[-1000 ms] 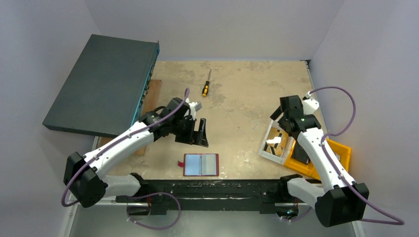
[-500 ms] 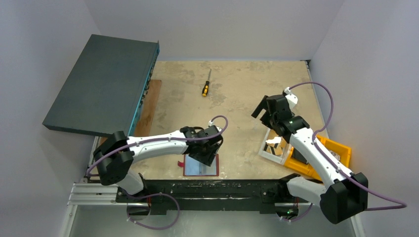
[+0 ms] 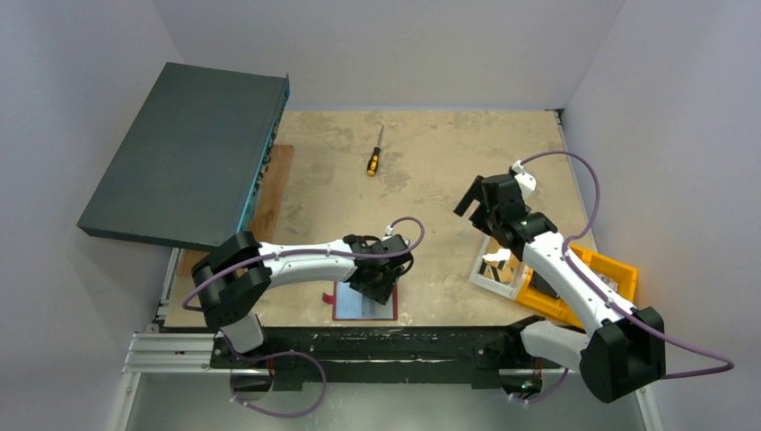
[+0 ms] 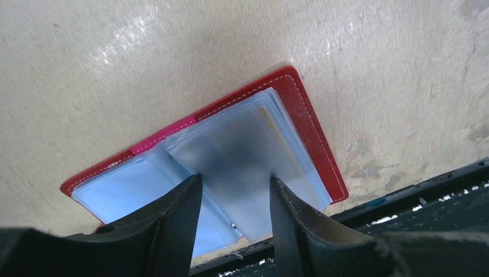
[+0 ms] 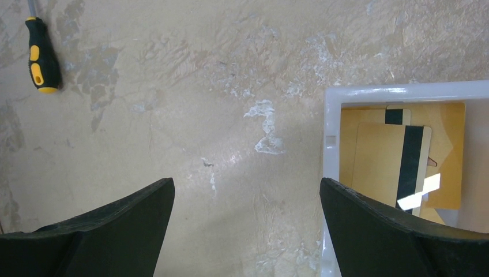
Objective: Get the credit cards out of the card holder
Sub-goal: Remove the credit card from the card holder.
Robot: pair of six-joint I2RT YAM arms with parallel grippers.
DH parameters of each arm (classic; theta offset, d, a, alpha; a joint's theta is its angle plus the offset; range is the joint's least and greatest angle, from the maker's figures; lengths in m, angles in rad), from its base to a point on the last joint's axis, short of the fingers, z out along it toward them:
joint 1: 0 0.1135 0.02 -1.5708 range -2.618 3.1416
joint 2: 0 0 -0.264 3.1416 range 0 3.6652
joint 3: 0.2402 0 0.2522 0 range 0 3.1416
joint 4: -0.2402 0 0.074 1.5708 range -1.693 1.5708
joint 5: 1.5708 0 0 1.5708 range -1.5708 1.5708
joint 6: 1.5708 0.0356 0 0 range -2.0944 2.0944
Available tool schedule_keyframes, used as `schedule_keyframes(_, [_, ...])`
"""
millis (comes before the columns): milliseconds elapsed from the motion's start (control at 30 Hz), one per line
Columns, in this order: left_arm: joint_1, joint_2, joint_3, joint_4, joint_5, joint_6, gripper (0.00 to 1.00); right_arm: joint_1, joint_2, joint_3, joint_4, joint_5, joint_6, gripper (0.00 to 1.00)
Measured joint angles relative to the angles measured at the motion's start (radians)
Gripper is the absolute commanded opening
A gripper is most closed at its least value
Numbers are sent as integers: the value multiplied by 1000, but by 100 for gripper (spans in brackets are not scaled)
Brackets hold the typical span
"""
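The dark red card holder (image 3: 354, 308) lies open near the table's front edge, its pale blue plastic sleeves facing up. In the left wrist view its red cover (image 4: 308, 124) frames the sleeves (image 4: 242, 144), and a tan card edge (image 4: 278, 144) shows inside the right-hand sleeves. My left gripper (image 3: 377, 285) is low over the holder's right half, open, its fingertips (image 4: 193, 184) resting on a sleeve with nothing pinched between them. My right gripper (image 3: 474, 196) is open and empty above bare table. Tan-gold cards (image 5: 383, 167) with black stripes lie in a white bin (image 5: 331, 144).
The white bin (image 3: 478, 269) sits at the right, partly over an orange bin (image 3: 619, 274). A yellow-and-black screwdriver (image 3: 373, 158) lies at the back centre. A large grey box (image 3: 188, 153) leans at the back left over a wooden board (image 3: 274, 180).
My left gripper came forward and down from behind the card holder onto its right half. My right gripper swung left and back, away from the white bin.
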Motion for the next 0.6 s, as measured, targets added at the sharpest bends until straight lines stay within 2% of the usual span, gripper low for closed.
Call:
schedule_keyframes(133, [-2,19,25,-8,-33,4,27,0,0,-8,-1,0,1,99])
schedule_keyframes(267, [1,39,50,-14,-63,23,15,0,0,-8,-1,0,1,99])
schedule_keyframes(400, [30,52,65,-8,-65,56,10,0,-2,-8,-1,-2,0,97])
schedule_keyframes(600, [132,50,66,45,-23,88,4,0,-62,-83,74,-101,-37,84])
